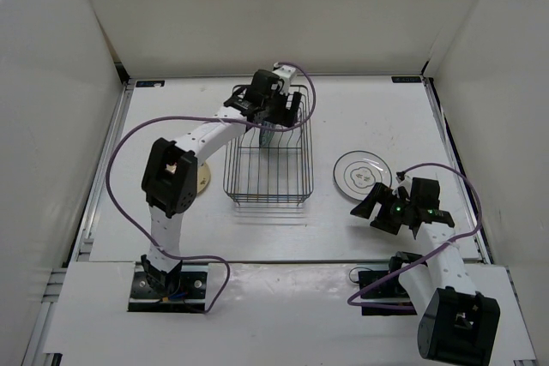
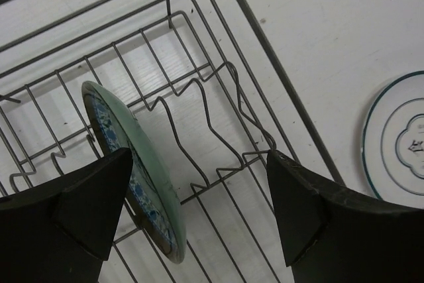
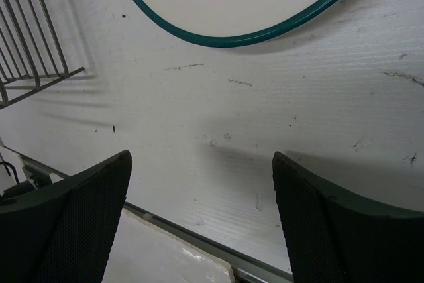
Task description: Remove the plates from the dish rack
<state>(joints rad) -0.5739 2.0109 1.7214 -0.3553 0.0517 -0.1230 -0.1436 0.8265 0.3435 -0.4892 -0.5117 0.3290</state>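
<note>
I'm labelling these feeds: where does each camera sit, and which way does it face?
Top: above and behind the arms, looking down on the table; both arms show, left gripper over the dish rack, right gripper near the white plate.
Left wrist: looks down into the dish rack at the teal plate on edge; own fingers below.
Right wrist: faces the table short of the white plate; its fingers below.
Shared by all three: white plate, dish rack.

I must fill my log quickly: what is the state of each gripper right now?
Left gripper: open, holding nothing.
Right gripper: open, holding nothing.
</note>
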